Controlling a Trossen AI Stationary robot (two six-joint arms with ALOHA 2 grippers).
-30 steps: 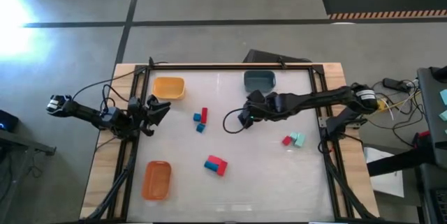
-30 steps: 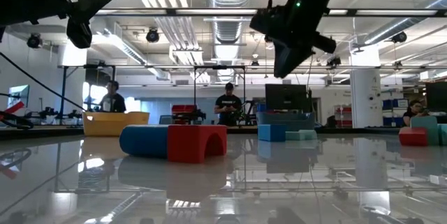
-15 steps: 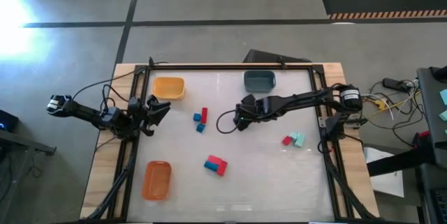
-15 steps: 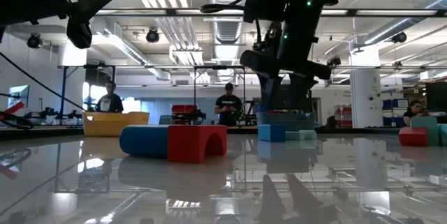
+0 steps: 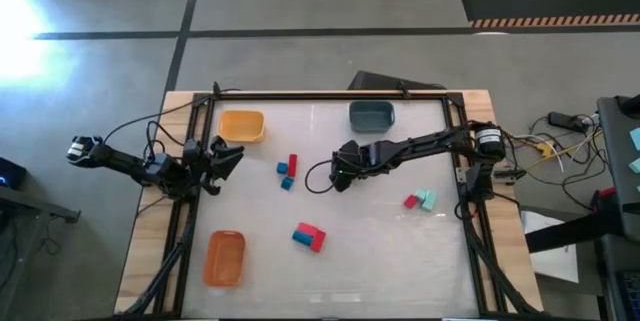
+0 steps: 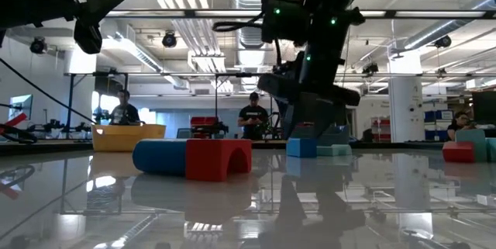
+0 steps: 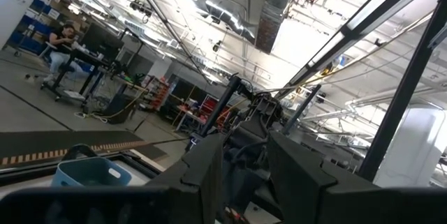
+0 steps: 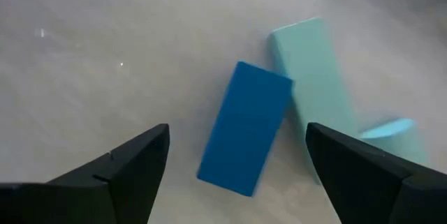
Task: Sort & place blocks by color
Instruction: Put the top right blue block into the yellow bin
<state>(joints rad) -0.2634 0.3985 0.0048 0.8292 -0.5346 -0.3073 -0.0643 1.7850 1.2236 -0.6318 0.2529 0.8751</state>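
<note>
- The fingers (image 8: 122, 172) of the right gripper (image 8: 237, 130) are standing wide apart and gripping nothing. In the right wrist view a blue bar (image 8: 244, 138) is lying flat on the table (image 5: 380, 261) between them.
- A pale mint bar (image 8: 311, 91) is lying just beside the blue bar, seemingly touching it at one corner. A lighter blue shape past it is blurred and cannot be identified.
- In the high view the right gripper is hanging near the table's middle, and the arm is hiding both of these blocks. In the low view it is hanging low over them; contact with the table cannot be judged.
- The left gripper (image 5: 230, 154) is waiting at the table's left edge, raised off the surface. Its fingers are showing a narrow gap with nothing in it.
- A red bar (image 5: 292, 164) and two small blue blocks (image 5: 285, 176) are lying close together, between the two grippers.
- A red arch block (image 6: 218, 158) is sitting against a blue rounded block (image 6: 160, 156) nearer the front edge.
- A red block (image 5: 410, 201) and a mint block (image 5: 428, 199) are touching near the right edge; in the low view the picture's edge is cutting them off.
- The yellow tray (image 5: 241, 126), the orange tray (image 5: 224, 258) and the dark teal-grey tray (image 5: 371, 115) are standing well apart, and their contents cannot be made out.
</note>
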